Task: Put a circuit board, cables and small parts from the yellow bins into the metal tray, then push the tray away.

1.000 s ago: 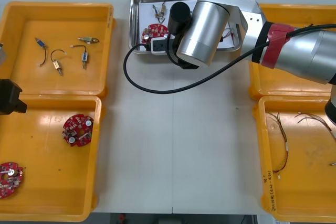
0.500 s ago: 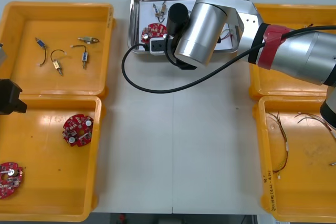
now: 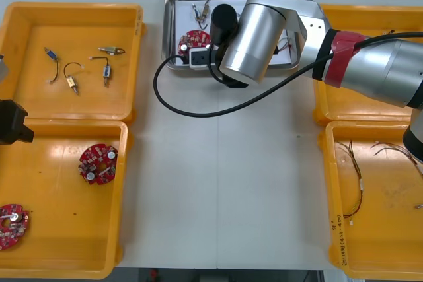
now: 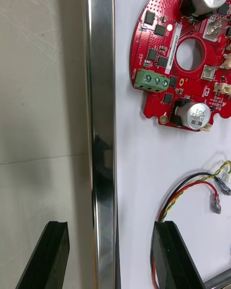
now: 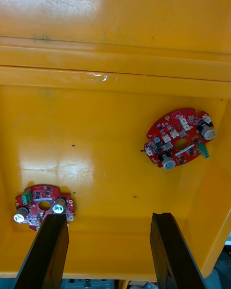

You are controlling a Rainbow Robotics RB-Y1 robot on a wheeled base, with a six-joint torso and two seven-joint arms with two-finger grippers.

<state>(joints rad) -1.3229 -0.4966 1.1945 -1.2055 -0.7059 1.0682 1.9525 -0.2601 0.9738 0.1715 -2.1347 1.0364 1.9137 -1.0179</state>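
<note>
the right arm [image 3: 370,70] reaches to the upper centre of the front view, the right gripper [image 4: 109,229] spread wide and empty, straddling the rim of the metal tray [image 4: 102,77]. print on the tray's red circuit board [image 4: 192,82], perhaps a serial, is too fine to read; a red and yellow cable [image 4: 185,189] lies beside it. at mid-left, the left gripper [image 5: 108,221] gapes empty over a yellow bin [image 5: 96,125] holding two boards [image 5: 180,137].

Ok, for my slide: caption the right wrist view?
Open right gripper straddles the tray rim; circuit board and cable lie inside.
</note>
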